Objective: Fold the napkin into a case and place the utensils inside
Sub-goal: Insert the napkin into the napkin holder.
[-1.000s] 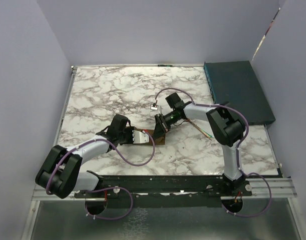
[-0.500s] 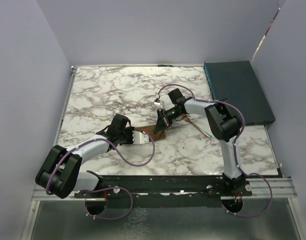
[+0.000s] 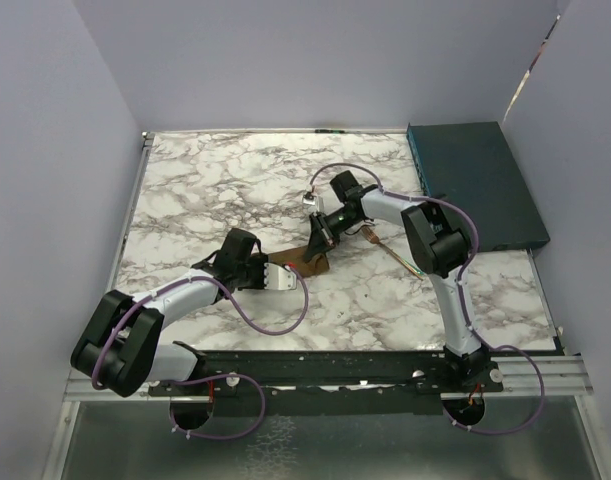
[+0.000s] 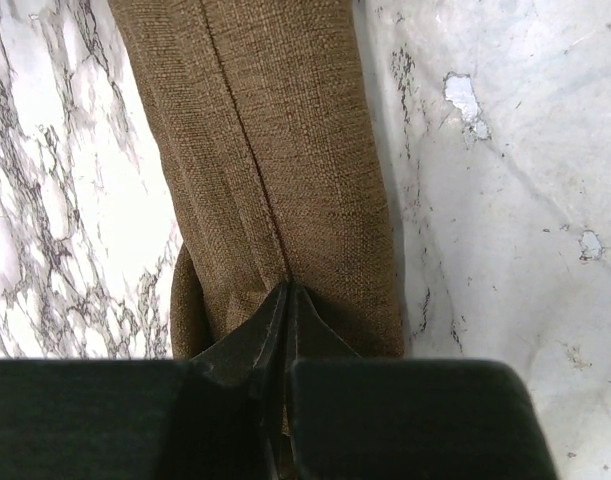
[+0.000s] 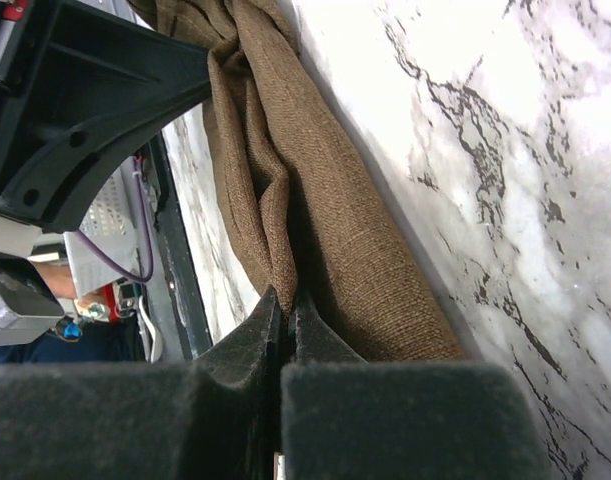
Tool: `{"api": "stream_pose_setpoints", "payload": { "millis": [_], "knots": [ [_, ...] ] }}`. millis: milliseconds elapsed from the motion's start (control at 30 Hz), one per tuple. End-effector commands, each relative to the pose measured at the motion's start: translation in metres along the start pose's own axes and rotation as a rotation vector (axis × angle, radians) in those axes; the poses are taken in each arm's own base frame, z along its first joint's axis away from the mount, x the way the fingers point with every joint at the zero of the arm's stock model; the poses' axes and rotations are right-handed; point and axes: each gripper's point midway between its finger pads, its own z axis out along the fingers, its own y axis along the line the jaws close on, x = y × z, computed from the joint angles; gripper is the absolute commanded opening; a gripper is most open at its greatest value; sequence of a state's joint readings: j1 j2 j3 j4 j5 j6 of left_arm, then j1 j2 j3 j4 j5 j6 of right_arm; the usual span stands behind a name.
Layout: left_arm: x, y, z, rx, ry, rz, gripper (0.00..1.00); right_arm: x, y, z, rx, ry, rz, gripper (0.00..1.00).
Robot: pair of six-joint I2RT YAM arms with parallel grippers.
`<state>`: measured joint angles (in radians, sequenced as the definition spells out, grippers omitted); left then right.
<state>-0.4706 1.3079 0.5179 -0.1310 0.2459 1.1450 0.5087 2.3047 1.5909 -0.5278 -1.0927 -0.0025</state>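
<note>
Both arms meet near the middle of the white-and-grey marble table [image 3: 215, 190]. Between them lies the soft brown woven cloth napkin [image 3: 310, 263], gathered into a narrow band. The left gripper [image 3: 288, 269] has one end and the right gripper [image 3: 321, 244] the other, so the cloth bridges the short gap between them.

In the left wrist view the left gripper [image 4: 288, 300] has its fingers pressed together on the near end of the napkin [image 4: 275, 150], right on a lengthwise crease. The cloth runs straight away from it as a flat folded strip on the marble, bunched a little at the left of the pinch.

In the right wrist view the right gripper [image 5: 283, 302] is clamped tight on a raised fold of the napkin [image 5: 315, 200]. The cloth here is rumpled, with several loose pleats trailing off toward the left arm's black fingers [image 5: 85, 90].

The thin copper-coloured metal fork [image 3: 395, 253] lies bare on the table, just right of the right gripper and apart from the cloth, slanting toward the near right. The dark teal flat rectangular box [image 3: 475, 185] sits at the far right edge, well apart from it all.
</note>
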Motion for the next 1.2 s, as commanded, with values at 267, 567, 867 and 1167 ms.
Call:
{"api": "stream_pose_setpoints", "payload": {
  "millis": [267, 567, 867, 1167],
  "knots": [
    [0.021, -0.057, -0.001, 0.225, 0.058, -0.013, 0.03, 0.0, -0.025, 0.02, 0.015, 0.088, 0.047, 0.0],
    [-0.025, 0.008, -0.015, 0.053, -0.057, -0.182, 0.15, 0.023, -0.051, 0.03, 0.045, 0.115, 0.127, 0.0],
    [-0.071, -0.007, -0.031, 0.164, -0.211, -0.067, 0.23, 0.019, -0.047, 0.029, 0.033, 0.109, 0.118, 0.0],
    [-0.08, 0.008, 0.003, 0.073, -0.201, -0.031, 0.21, 0.018, -0.04, 0.028, 0.012, 0.092, 0.115, 0.0]
  ]
}}
